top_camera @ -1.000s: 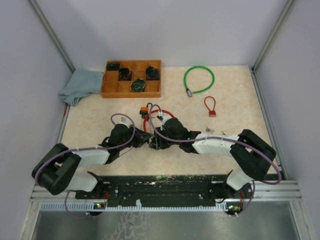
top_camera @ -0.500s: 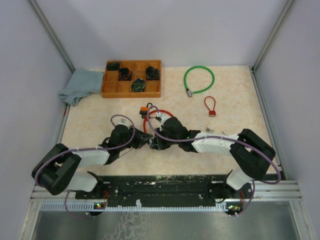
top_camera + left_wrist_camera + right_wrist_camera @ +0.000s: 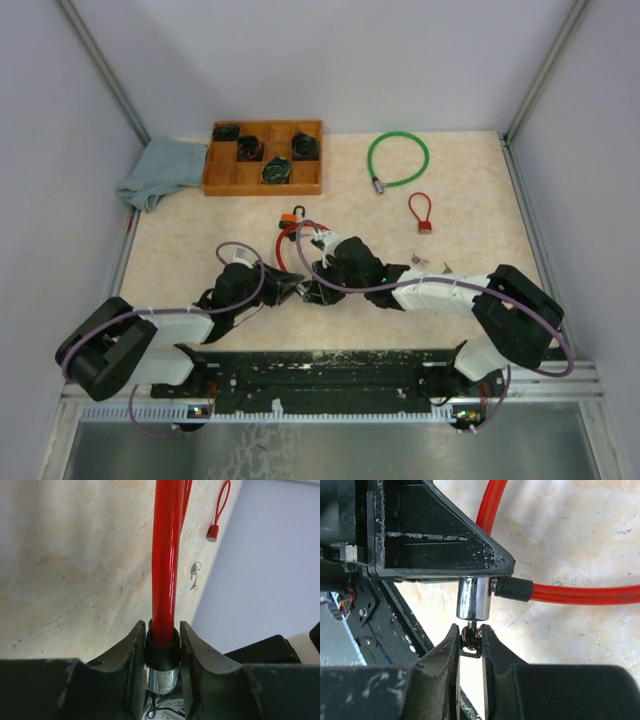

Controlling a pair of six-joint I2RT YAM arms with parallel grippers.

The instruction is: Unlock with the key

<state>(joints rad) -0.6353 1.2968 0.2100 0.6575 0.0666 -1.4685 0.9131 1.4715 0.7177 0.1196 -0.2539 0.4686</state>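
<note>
Right wrist: key [image 3: 471, 643] inside right pincer [image 3: 470, 634], tip in lock [image 3: 474, 599].

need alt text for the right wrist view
The right gripper pinches a small key seated in the silver barrel of a red cable lock, which the left arm's fingers clamp. Pale tabletop behind.

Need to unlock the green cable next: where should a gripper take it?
Probably grip the green cable just behind its metal end, coming from above and straddling it: the loop lies flat on the table, that end at its near left.
</note>
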